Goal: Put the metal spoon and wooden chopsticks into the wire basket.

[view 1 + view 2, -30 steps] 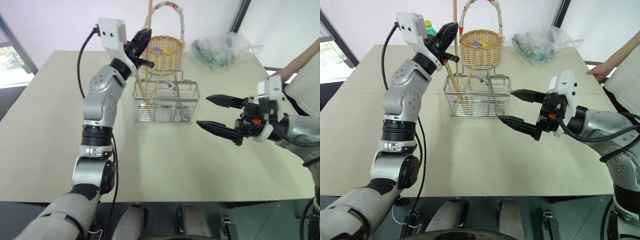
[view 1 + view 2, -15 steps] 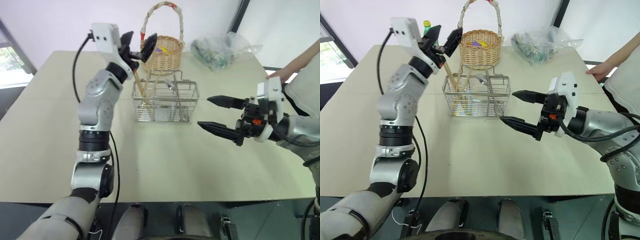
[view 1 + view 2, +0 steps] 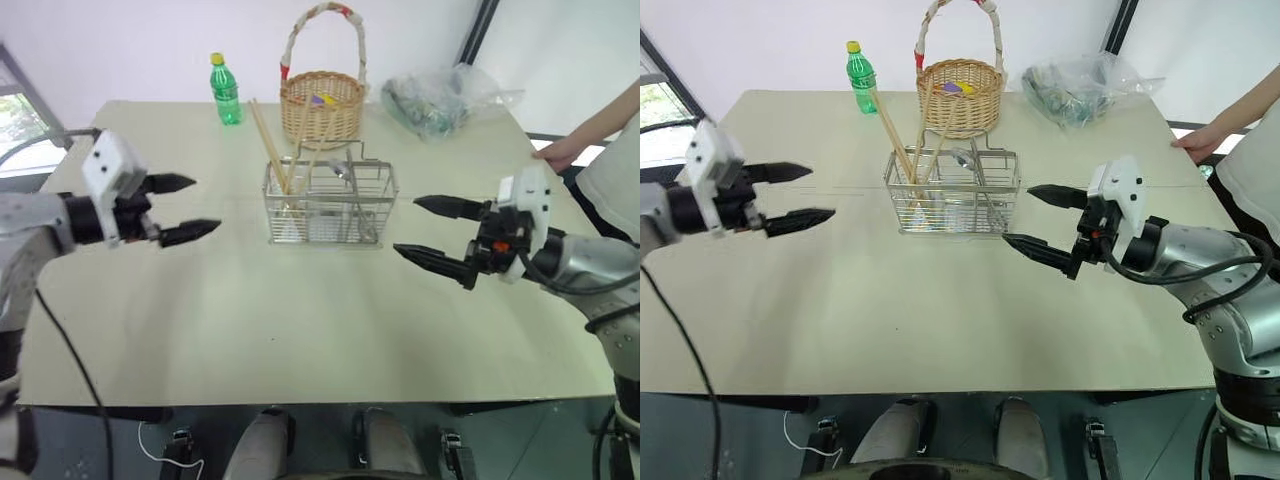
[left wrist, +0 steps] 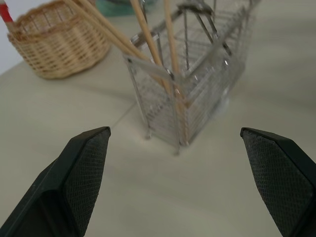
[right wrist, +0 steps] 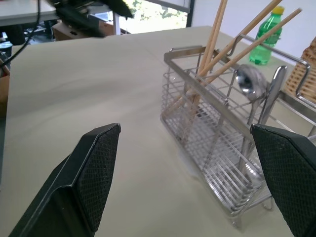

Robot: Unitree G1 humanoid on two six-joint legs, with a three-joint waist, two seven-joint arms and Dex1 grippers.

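In the wire basket (image 3: 331,203) stood the wooden chopsticks (image 3: 268,142) and metal spoon (image 3: 342,172); the left gripper (image 3: 182,208) and right gripper (image 3: 438,232) hung empty, jaws apart. The leaning sticks looked tippable — a stray arm sweep might knock them out.

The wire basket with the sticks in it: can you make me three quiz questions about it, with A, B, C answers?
1. Where are the wooden chopsticks?
A. Flat on the table
B. Standing in the wire basket
C. In the wicker basket

2. What colour is the bottle?
A. Green
B. Red
C. Blue

3. How are the left gripper's fingers?
A. Shut on a chopstick
B. Shut on the metal spoon
C. Open, holding nothing

Answers:
1 B, they lean up out of one end compartment.
2 A, green with a yellow cap.
3 C, the fingers stand apart with nothing between them, off to the side of the basket.
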